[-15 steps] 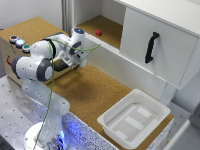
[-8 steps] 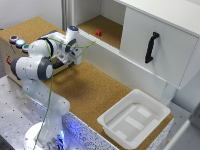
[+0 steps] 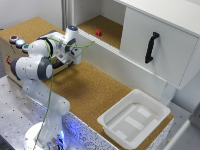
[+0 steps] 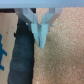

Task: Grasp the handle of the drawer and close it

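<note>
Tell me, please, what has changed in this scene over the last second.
The white robot arm has barely moved its gripper, which is still near the low wooden box with round coloured buttons. Whether the drawer has moved cannot be told, as the arm hides it. In the wrist view the gripper looks shut. The white plastic tub, the small red block and the white cabinet panel with black handle stayed put.

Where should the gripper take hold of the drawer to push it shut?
By the handle on the drawer front, coming from the cork side facing the wooden box. That front is the only exposed face. The gripper hides the handle, so its exact shape is unclear.
</note>
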Controlling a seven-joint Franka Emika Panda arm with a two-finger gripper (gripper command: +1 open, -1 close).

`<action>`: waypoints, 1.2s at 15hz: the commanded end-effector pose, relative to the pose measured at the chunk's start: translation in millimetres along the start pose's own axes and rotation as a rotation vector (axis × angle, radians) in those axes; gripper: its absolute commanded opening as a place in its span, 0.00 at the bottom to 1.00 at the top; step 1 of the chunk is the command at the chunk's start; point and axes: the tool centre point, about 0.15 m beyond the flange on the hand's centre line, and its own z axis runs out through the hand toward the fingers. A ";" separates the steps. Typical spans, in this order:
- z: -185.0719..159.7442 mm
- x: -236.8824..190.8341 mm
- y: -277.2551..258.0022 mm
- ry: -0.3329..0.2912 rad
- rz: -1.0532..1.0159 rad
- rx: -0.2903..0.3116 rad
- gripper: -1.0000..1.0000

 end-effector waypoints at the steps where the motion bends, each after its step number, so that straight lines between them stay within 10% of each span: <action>1: 2.5 8.0 -44.7 0.000 -0.040 0.003 0.00; 12: 12.2 -23.9 -104.8 -0.055 -0.061 0.127 0.00; 18: -30.8 -18.4 -21.2 0.022 0.143 0.056 0.00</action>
